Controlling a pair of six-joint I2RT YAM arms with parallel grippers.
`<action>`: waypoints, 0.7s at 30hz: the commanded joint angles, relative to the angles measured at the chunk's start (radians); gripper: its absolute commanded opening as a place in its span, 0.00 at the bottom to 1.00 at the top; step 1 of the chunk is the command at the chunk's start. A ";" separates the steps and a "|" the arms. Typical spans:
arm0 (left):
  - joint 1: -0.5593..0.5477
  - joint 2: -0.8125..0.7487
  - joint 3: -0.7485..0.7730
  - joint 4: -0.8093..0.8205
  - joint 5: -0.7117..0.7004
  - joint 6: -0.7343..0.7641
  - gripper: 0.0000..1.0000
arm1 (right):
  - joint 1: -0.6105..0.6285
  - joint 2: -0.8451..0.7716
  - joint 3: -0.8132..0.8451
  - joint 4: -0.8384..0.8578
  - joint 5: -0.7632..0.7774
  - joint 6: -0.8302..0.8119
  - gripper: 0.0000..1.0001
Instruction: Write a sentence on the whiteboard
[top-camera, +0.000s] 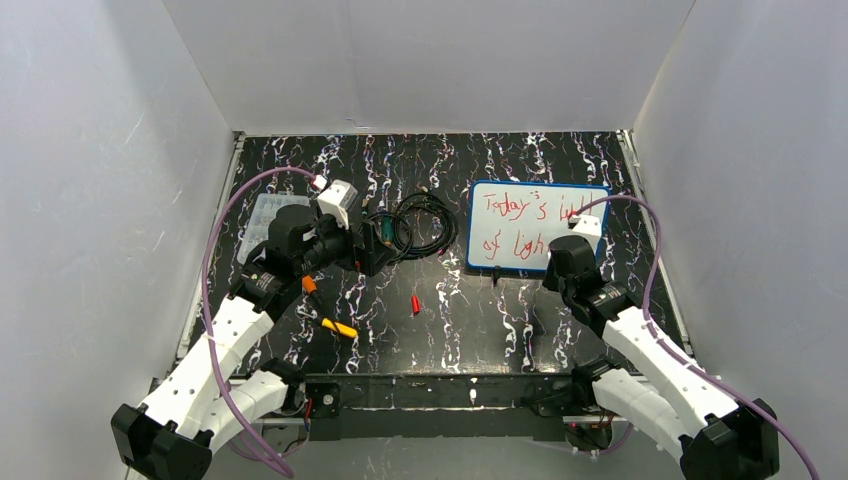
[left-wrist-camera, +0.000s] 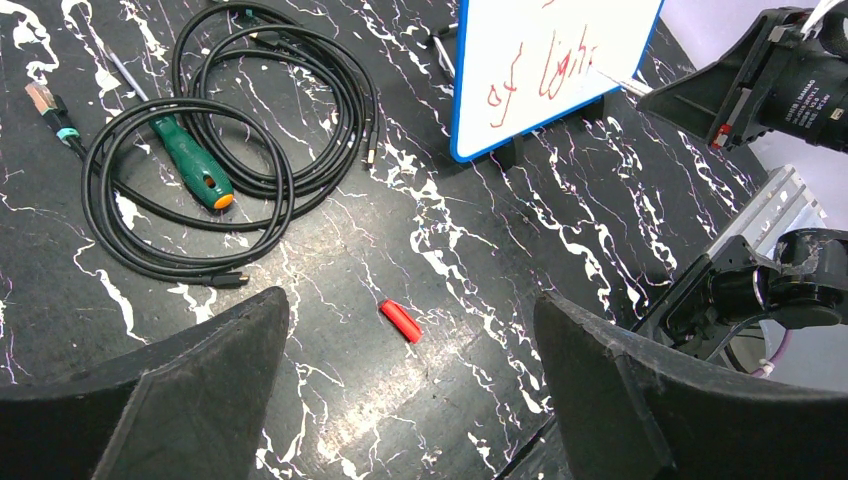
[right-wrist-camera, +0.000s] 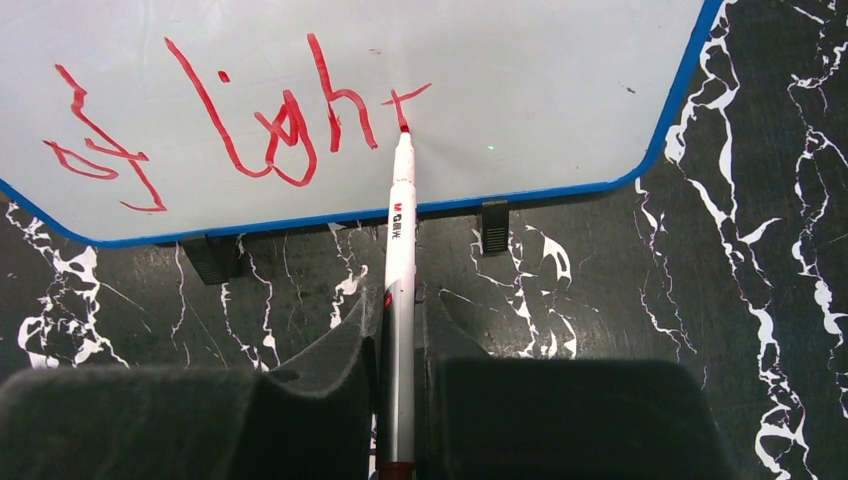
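The whiteboard sits on small black feet at the far right of the table, whose black top is veined with white like marble. The sentence runs in red over two lines, the lower reading "of light". The right gripper is clenched on a white marker, its red tip touching the board at the last "t". The left gripper hangs spread wide and empty left of centre, above a red cap. A cable coil lies far centre, left of the board. Plain white walls close in three sides
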 joint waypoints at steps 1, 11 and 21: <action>0.007 -0.023 -0.005 -0.003 0.015 -0.001 0.91 | -0.003 0.015 0.004 -0.014 0.005 0.023 0.01; 0.007 -0.025 -0.005 -0.004 0.014 -0.002 0.91 | -0.004 0.001 0.021 -0.002 0.065 -0.009 0.01; 0.006 -0.025 -0.005 -0.002 0.015 -0.003 0.91 | -0.003 -0.067 0.042 -0.044 0.136 -0.008 0.01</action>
